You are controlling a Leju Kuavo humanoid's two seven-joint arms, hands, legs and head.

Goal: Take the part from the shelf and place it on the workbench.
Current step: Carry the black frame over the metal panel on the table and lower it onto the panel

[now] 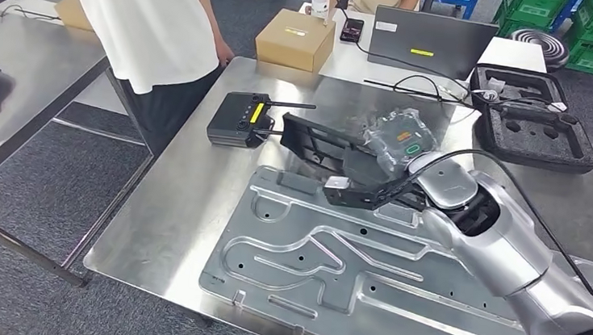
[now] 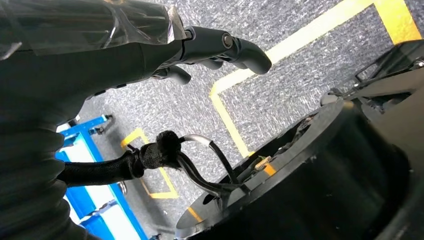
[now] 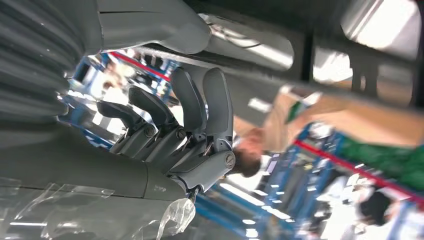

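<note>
Black fingers (image 3: 200,110) of the right hand (image 1: 372,192) curl up toward the grey thumb, closed on the edge of the part (image 1: 320,141), a flat black frame carried steeply tilted at the end of the silver arm. The part hangs over the workbench (image 1: 185,198), above the far edge of a large pressed metal plate (image 1: 307,290) and just beside a plastic-wrapped component (image 1: 397,134); whether it already touches anything beneath cannot be told. Nearby on the bench lies a black controller (image 1: 239,119) with antennas pointing at the part. Further out stand a cardboard box (image 1: 294,41), a laptop (image 1: 430,37) and an open foam-lined case (image 1: 536,128); a person in a white shirt (image 1: 148,17) stands at the bench's far left corner. The left hand (image 2: 220,47) hangs over the floor, fingers loosely spread, holding nothing.

Judged step: delivery, with the part brought to the bench and not yet set down. The next move calls for lowering it flat onto a free patch, clear of controller and wrapped component, before the fingers let go.
</note>
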